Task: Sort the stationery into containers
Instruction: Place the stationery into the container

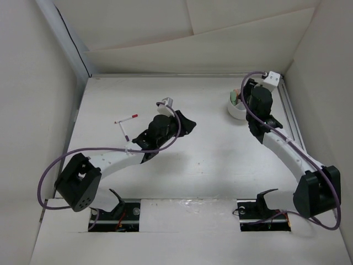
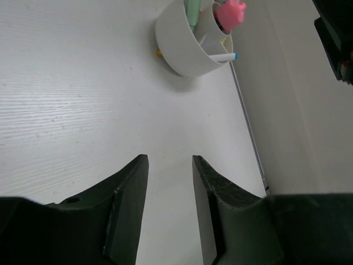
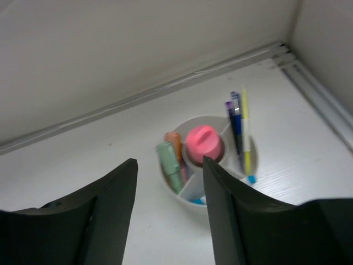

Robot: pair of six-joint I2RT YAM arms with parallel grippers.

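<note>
The cup (image 3: 187,194) sits just below the right gripper (image 3: 170,165), which is open and holds nothing. The left gripper (image 2: 169,160) is open and empty too. A red-tipped pen (image 1: 127,117) and a thin pen (image 1: 123,131) lie behind it on the surface (image 1: 209,165). It should turn round, go low and pinch one in the middle.

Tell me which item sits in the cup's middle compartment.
The stubby pink-capped item; the green marker, orange marker and pens stand in outer compartments around it.
</note>
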